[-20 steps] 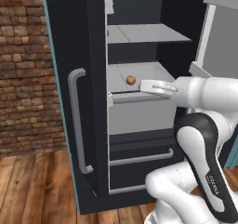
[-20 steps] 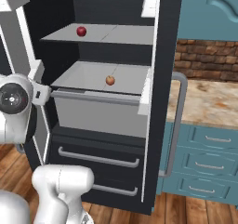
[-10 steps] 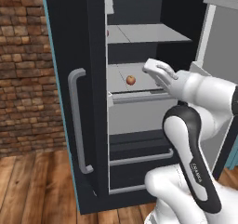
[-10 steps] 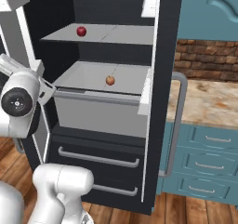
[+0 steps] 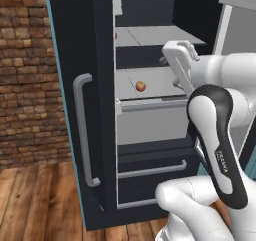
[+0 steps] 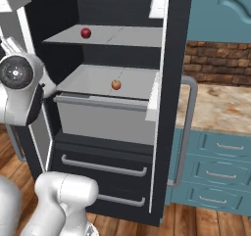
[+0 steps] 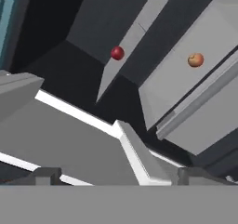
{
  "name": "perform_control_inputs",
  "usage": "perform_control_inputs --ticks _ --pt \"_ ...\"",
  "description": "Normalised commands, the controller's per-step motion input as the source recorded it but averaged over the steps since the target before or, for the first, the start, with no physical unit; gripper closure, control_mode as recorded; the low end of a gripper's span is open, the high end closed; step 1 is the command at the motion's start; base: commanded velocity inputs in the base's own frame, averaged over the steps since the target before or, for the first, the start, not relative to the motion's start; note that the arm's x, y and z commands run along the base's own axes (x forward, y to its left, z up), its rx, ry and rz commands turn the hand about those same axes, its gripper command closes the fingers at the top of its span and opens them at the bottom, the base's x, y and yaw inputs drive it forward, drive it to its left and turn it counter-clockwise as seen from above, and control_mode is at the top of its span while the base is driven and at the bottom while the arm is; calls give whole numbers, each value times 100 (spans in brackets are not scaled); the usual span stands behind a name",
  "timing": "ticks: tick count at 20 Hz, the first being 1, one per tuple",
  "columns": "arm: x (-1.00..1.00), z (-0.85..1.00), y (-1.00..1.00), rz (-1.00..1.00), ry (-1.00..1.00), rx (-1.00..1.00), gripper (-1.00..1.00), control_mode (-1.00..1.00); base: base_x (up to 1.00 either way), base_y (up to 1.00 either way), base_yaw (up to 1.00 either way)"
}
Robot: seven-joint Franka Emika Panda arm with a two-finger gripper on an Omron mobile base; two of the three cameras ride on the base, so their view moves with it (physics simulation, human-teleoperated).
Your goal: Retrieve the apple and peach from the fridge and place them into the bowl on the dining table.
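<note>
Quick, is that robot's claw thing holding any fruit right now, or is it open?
Gripper: open, fingers spread wide and holding nothing. The apple and peach sit on the fridge shelves.

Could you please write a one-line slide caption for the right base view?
Open fridge: apple on the upper shelf, peach on the shelf below.

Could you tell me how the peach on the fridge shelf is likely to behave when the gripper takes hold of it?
The peach is round and sits loose on a flat, smooth shelf, so a nudge would probably roll it. It looks small, likely light, and may slip from a grip.
</note>
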Motion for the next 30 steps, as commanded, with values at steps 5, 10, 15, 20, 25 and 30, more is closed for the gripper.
perform_control_inputs --ticks 5,10,15,20,25,30 --pt "4 -28 1 0 0 32 -100 -100 0 0 0" --pt "34 -4 17 0 17 34 -100 -100 0 0 0" --pt "48 0 34 0 25 29 -100 -100 0 0 0" --pt "46 0 28 6 18 18 -100 -100 0 0 0" --pt "34 0 35 16 5 2 -100 -100 0 0 0" --pt "22 0 54 13 0 0 -100 -100 0 0 0"
